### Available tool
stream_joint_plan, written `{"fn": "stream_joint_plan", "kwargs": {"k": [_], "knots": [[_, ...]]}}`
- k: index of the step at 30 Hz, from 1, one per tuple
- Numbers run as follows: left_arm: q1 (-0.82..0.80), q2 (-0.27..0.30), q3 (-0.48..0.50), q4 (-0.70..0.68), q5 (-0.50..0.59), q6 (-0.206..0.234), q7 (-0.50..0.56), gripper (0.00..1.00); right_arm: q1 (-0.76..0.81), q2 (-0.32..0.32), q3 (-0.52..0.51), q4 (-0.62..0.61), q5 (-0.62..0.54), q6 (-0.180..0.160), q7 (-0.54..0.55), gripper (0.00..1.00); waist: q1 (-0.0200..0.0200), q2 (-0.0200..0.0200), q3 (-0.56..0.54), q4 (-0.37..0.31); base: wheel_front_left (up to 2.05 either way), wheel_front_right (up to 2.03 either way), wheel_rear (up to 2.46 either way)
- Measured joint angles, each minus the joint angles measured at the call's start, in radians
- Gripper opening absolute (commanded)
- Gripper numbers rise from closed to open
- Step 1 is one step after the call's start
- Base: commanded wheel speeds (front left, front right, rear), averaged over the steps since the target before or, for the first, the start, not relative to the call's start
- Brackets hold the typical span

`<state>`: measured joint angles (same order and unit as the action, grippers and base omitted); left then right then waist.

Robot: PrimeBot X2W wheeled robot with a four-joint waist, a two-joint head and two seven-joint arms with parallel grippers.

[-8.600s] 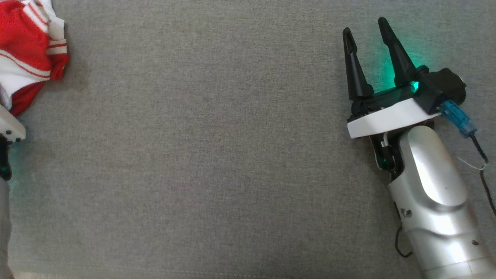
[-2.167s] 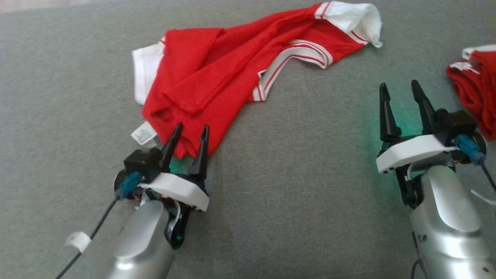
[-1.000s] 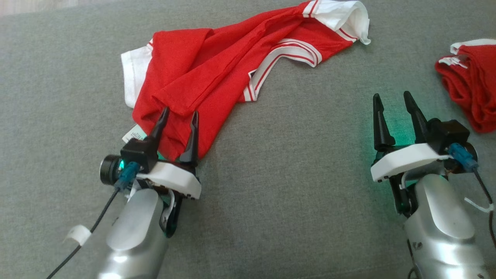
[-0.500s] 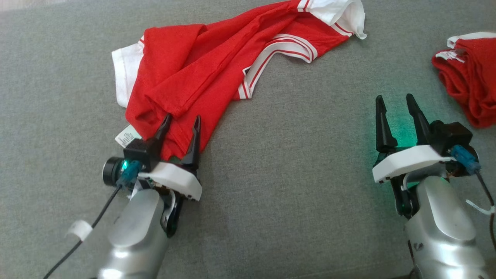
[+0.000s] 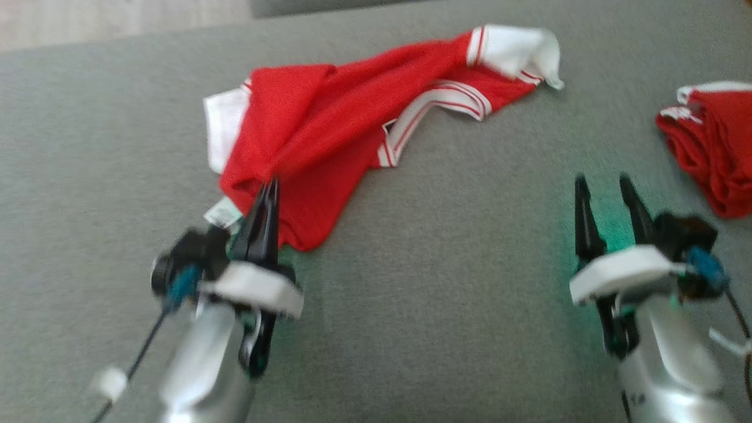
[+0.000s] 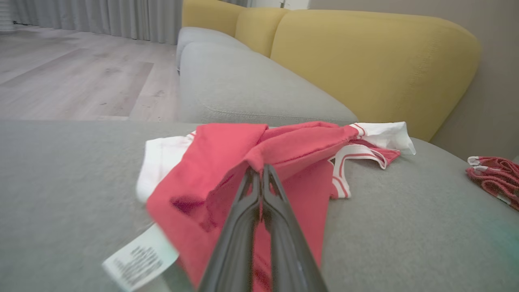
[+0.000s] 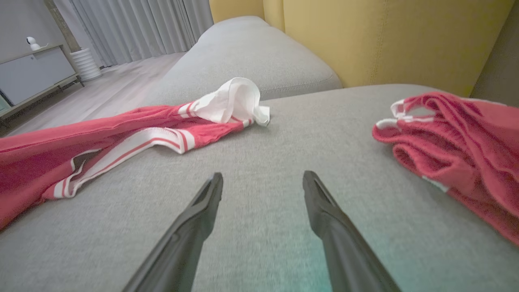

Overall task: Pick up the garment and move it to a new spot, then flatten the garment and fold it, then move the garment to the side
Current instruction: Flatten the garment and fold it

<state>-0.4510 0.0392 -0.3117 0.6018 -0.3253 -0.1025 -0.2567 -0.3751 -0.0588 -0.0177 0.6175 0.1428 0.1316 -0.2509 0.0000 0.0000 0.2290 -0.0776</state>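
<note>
Left gripper [image 5: 271, 187] [image 6: 259, 175]: fingers clamped together on a raised fold of the garment [image 5: 329, 129] [image 6: 300, 146], near its closest edge. The red mesh tents up at the tips.

A white care label [image 5: 223, 212] [image 6: 140, 257] sits just left of the fingers, at the hem. It has rows of small print, too blurred to read.

From the grip, the garment runs ahead and right across the grey seat cushion [image 5: 458, 282]. One white sleeve [image 5: 223, 126] lies left of the tips and a red-and-white striped trim loop [image 5: 435, 100] right of them. The other white sleeve [image 5: 517, 53] is at the far right end. There's a small dark patch [image 7: 83, 158] inside the trim loop, not legible. The head view is motion-blurred.

Right gripper [image 5: 602, 182] [image 7: 263, 178]: fingers spread wide over grey cushion, touching neither cloth. The garment's trim and sleeve lie ahead-left of it. A smaller red cloth [image 5: 717, 153] [image 7: 458, 138] with white trim is bunched ahead-right, well apart from the garment.

The yellow backrest [image 6: 365, 61] is beyond both.
</note>
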Motion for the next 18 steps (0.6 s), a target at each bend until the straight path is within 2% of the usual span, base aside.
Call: {"fn": "stream_joint_plan", "kwargs": {"k": [7,13,14,15,16,18], "knots": [[0.248,0.002,0.088,-0.073,0.01,0.0,0.0,0.0,0.109,0.004,-0.024,0.024,0.025,0.0,0.0,1.0,-0.0002,0.0,-0.103,0.076,0.0,0.0,0.0],[0.313,0.006,0.142,-0.071,0.028,-0.003,0.0,0.0,0.122,0.006,-0.025,0.024,0.033,0.0,0.0,1.0,-0.0003,0.0,-0.14,0.118,0.0,0.0,0.0],[0.316,0.006,0.156,-0.057,0.029,-0.003,0.0,0.16,0.121,0.006,-0.025,0.025,0.032,0.0,0.0,1.0,-0.0003,0.0,-0.138,0.126,0.0,0.0,0.0],[0.315,0.007,0.161,-0.054,0.032,-0.003,0.0,0.81,0.118,0.007,-0.025,0.028,0.03,0.0,0.0,1.0,-0.0003,0.0,-0.132,0.128,0.0,0.0,0.0],[0.314,0.006,0.168,-0.051,0.04,-0.003,0.0,1.0,0.114,0.007,-0.026,0.035,0.02,0.0,0.0,1.0,-0.0001,0.0,-0.124,0.129,0.0,0.0,0.0],[0.308,0.006,0.18,-0.05,0.055,-0.003,0.0,1.0,0.094,0.007,-0.03,0.065,-0.002,0.0,0.0,1.0,0.0,0.0,-0.105,0.131,0.0,0.0,0.0]]}}
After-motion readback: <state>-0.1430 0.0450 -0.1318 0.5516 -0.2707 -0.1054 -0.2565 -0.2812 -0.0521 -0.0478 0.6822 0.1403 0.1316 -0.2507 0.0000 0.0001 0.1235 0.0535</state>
